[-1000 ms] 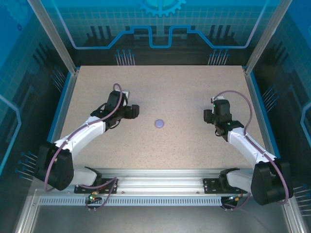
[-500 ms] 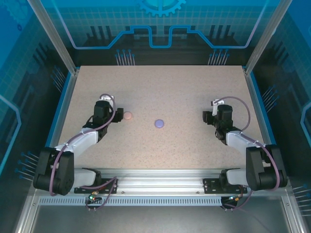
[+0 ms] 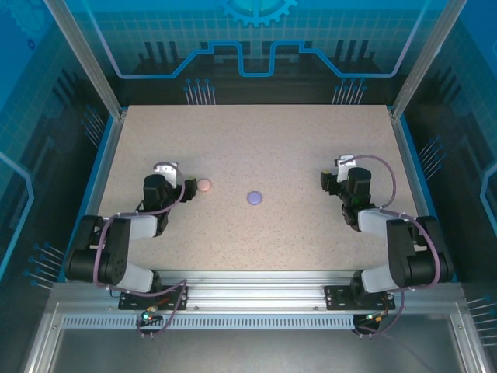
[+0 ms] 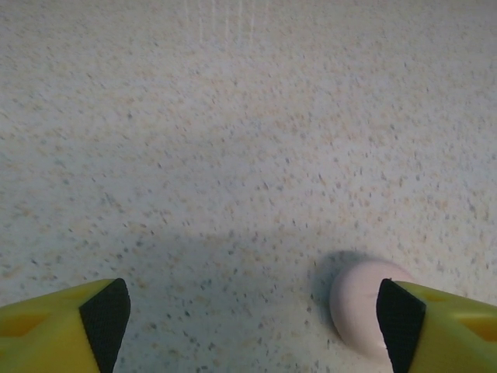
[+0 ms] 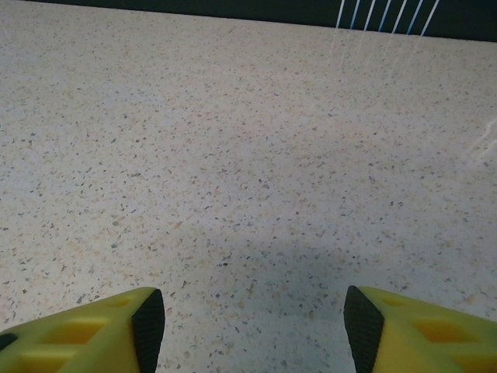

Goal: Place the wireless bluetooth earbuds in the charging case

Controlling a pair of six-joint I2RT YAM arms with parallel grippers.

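From the top external view, two round charging cases are seen lying flat on the speckled table (image 3: 272,140). A pale pink case (image 3: 204,186) lies left of centre and a lilac case (image 3: 255,197) near the middle, well apart from each other. Both look closed, so whether earbuds sit inside cannot be told. The left gripper (image 3: 189,186) is held low just beside the pink one. The right gripper (image 3: 324,180) is held over bare tabletop, well apart from both cases.

In the left wrist view, the jaws are seen spread wide and clamped on nothing. The pink case lies on the table below and beyond them, partly hidden behind the black pad (image 4: 400,322) at the picture's right.

In the right wrist view, the jaws are likewise seen apart, with bare tabletop between them.

The case is judged light, hard and smooth-shelled, so it is likely to skate on the table if nudged from one side. It would best be taken low across its widest part, with both pads squared to the rim. The buds, being tiny and light, would need a gentle pinch.
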